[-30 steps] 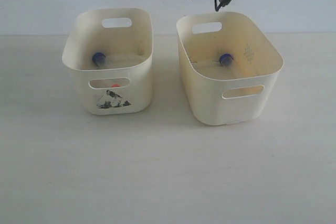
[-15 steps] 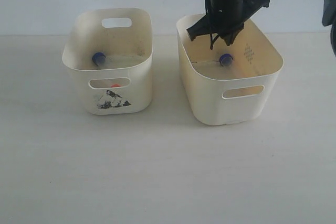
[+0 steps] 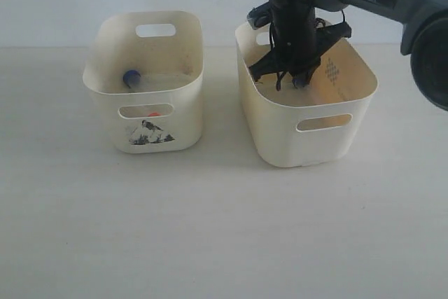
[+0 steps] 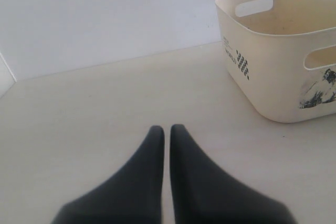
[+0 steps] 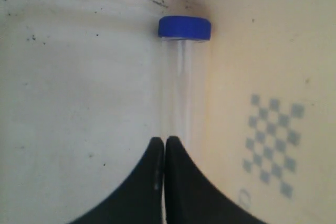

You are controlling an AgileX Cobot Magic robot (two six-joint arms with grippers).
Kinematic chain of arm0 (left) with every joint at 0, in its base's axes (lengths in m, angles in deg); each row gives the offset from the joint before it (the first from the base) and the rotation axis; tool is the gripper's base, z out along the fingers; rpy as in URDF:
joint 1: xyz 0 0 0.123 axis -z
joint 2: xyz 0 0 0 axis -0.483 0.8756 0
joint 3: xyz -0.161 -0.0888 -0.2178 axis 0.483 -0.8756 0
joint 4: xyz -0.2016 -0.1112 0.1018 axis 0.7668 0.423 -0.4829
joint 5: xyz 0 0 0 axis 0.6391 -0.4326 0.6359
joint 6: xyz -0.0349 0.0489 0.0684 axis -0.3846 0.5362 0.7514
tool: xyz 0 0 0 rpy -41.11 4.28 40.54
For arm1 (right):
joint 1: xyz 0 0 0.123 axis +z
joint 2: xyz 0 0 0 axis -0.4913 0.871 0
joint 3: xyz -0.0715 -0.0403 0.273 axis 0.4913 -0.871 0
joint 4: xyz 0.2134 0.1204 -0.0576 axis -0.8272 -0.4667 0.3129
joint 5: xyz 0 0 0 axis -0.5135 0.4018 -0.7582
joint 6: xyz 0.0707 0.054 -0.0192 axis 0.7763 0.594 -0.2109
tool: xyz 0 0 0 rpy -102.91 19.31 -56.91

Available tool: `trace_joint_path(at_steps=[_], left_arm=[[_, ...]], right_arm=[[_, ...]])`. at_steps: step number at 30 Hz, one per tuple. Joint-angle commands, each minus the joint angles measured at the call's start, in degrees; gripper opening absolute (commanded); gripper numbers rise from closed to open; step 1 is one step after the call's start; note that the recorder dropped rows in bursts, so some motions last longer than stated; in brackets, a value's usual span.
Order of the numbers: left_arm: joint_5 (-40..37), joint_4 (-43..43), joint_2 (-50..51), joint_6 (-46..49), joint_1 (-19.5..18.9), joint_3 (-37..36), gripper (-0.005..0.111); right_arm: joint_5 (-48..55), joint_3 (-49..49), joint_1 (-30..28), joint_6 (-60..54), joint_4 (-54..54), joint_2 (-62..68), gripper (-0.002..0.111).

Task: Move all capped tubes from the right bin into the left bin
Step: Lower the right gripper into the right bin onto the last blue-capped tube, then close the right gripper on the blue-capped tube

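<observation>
My right gripper (image 3: 281, 78) is down inside the cream-yellow right bin (image 3: 315, 141), its fingers pressed together and holding nothing. In the right wrist view the shut gripper (image 5: 165, 141) points at the near end of a clear tube (image 5: 178, 93) with a dark blue cap (image 5: 185, 27), lying along the bin wall. From outside only that blue cap (image 3: 300, 82) peeks past the gripper. The left bin (image 3: 183, 127), with its black picture, holds a blue-capped tube (image 3: 131, 78), and an orange cap (image 3: 153, 113) shows through its front slot. My left gripper (image 4: 166, 128) is shut over bare table.
A grey checkered mark (image 5: 273, 140) is printed on the right bin's inner wall beside the tube. The left bin (image 4: 273, 77) stands ahead of the left gripper in its wrist view. A white wall rises behind the table.
The right arm has come down from above the right bin's back rim into the bin, now covering most of the blue-capped tube. The bins and the other tubes have not moved.
</observation>
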Motion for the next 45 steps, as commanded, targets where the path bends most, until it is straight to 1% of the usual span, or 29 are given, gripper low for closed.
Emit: trace_joint_path(at_steps=[1,6,8,9,11,12,16,18,19,26,31,33,34,36,38,40,41,42,43,45], left_arm=[[0.51,0.21,0.03,-0.76,0.08,0.21,0.004],[0.51,0.21,0.03,-0.76,0.08,0.21,0.004],[0.51,0.21,0.03,-0.76,0.08,0.21,0.004],[0.51,0.21,0.03,-0.76,0.08,0.21,0.004],[0.51,0.21,0.03,-0.76,0.08,0.21,0.004],[0.51,0.21,0.03,-0.76,0.08,0.21,0.004],[0.51,0.21,0.03,-0.76,0.08,0.21,0.004],[0.51,0.21,0.03,-0.76,0.08,0.21,0.004],[0.51,0.21,0.03,-0.76,0.08,0.21,0.004],[0.51,0.21,0.03,-0.76,0.08,0.21,0.004],[0.51,0.21,0.03,-0.76,0.08,0.21,0.004],[0.51,0.21,0.03,-0.76,0.08,0.21,0.004],[0.51,0.21,0.03,-0.76,0.08,0.21,0.004],[0.51,0.21,0.03,-0.76,0.08,0.21,0.004],[0.51,0.21,0.03,-0.76,0.08,0.21,0.004],[0.51,0.21,0.03,-0.76,0.08,0.21,0.004],[0.51,0.21,0.03,-0.76,0.08,0.21,0.004],[0.51,0.21,0.03,-0.76,0.08,0.21,0.004],[0.51,0.21,0.03,-0.76,0.08,0.21,0.004],[0.51,0.21,0.03,-0.76,0.08,0.21,0.004]], right_arm=[[-0.03,-0.03,-0.04,0.46,0.61,0.97,0.0],[-0.03,-0.03,-0.04,0.46,1.25,2.1,0.0],[-0.03,-0.03,-0.04,0.35,1.4,2.49,0.003],[-0.03,-0.03,-0.04,0.25,1.42,2.61,0.007],[-0.03,-0.03,-0.04,0.25,1.42,2.75,0.021],[-0.03,-0.03,-0.04,0.25,1.42,2.89,0.031],[-0.03,-0.03,-0.04,0.62,1.42,2.89,0.077],[-0.03,-0.03,-0.04,1.63,1.42,2.89,0.087],[-0.03,-0.03,-0.04,1.76,1.42,2.89,0.089],[-0.07,-0.03,-0.04,1.94,1.73,4.81,0.089],[-1.97,-0.03,-0.15,2.05,2.21,7.1,0.089],[-2.76,-0.03,-0.15,3.07,1.98,7.69,0.087],[-3.04,-0.03,-0.15,3.73,1.45,8.16,0.083],[-3.44,0.08,-0.15,4.71,0.79,8.73,0.071],[-3.94,0.08,-0.15,4.7,0.3,9.28,0.052],[-4.15,0.08,-0.15,4.7,0.2,9.39,0.035],[-4.19,0.08,-0.15,4.7,0.2,9.48,0.03],[-4.19,0.08,-0.15,4.7,0.48,9.48,0.027],[-4.19,0.08,-0.15,4.7,1.13,9.48,0.029],[-3.89,0.08,-0.15,4.7,1.47,9.25,0.038]])
